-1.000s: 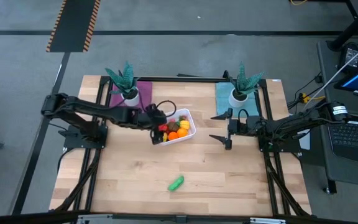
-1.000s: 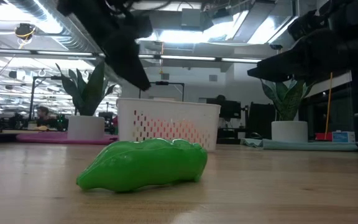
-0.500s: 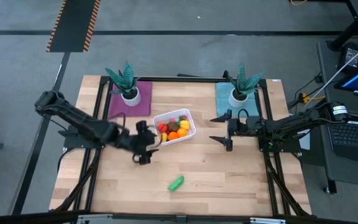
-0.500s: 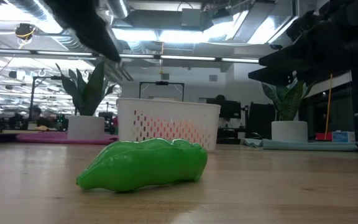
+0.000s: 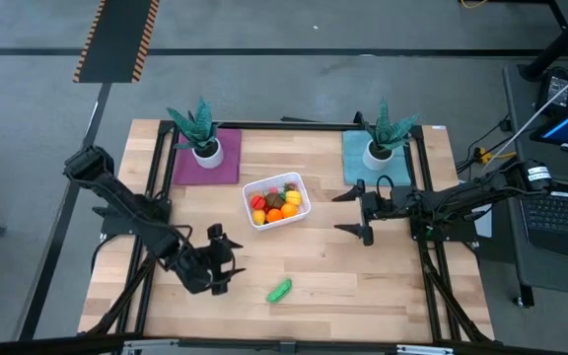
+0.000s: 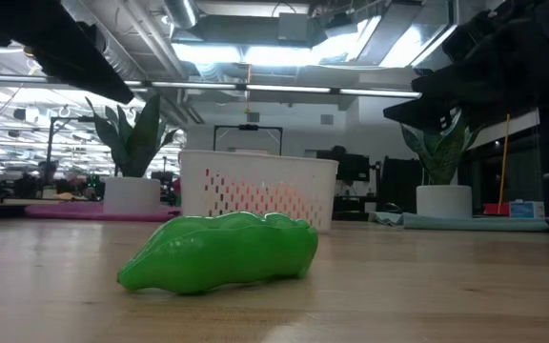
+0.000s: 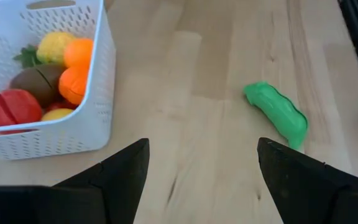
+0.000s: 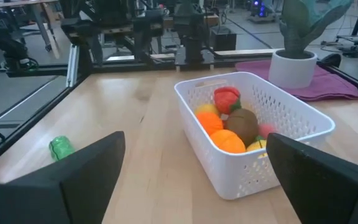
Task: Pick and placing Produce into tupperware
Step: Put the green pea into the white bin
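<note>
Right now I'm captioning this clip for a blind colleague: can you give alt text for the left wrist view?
A green toy pod lies alone on the wooden table, ahead of the left hand, whose two dark fingers stand open and empty. Off to one side, a white perforated container holds red, orange, yellow and brown toy produce.

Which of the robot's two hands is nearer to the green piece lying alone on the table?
The left hand. It hovers open just beside the green piece, empty. The right hand waits open farther off, on the other side of the white container.
</note>
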Robot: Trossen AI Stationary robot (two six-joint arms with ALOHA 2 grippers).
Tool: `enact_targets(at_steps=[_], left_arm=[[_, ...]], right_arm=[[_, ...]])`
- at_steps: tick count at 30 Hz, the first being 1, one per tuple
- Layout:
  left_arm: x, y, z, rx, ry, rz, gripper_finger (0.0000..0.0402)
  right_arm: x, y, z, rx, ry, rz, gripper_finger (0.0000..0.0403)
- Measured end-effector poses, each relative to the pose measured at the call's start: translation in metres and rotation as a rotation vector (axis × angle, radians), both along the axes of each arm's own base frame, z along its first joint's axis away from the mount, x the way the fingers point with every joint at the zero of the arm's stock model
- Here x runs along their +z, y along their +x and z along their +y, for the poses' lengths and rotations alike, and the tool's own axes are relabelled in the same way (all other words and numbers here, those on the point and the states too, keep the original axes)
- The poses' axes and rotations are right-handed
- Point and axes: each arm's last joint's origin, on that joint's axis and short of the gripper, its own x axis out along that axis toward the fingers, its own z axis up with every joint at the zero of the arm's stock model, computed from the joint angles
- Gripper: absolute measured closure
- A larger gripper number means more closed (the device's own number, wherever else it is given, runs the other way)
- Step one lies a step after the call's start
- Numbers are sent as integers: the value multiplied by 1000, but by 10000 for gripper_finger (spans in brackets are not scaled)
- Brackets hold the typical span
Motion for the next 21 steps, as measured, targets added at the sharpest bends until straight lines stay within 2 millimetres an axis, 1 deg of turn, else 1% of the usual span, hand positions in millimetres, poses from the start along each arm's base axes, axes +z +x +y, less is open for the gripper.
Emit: enact_targets(at_steps=[5,14,17,21], left_arm=[[1,-1,-3,-1,-51,-8,113],[1,0,-3,4,-61,-10,113],[1,3,1,24,-75,-9,113],[5,11,5,73,-154,-62,114]], right_arm=[[0,0,0,-5,-1,5,11],[-1,0,0,-9,4,6,11],[-1,0,0,-10,14,6,11],[-1,0,0,-11,21,6,11]])
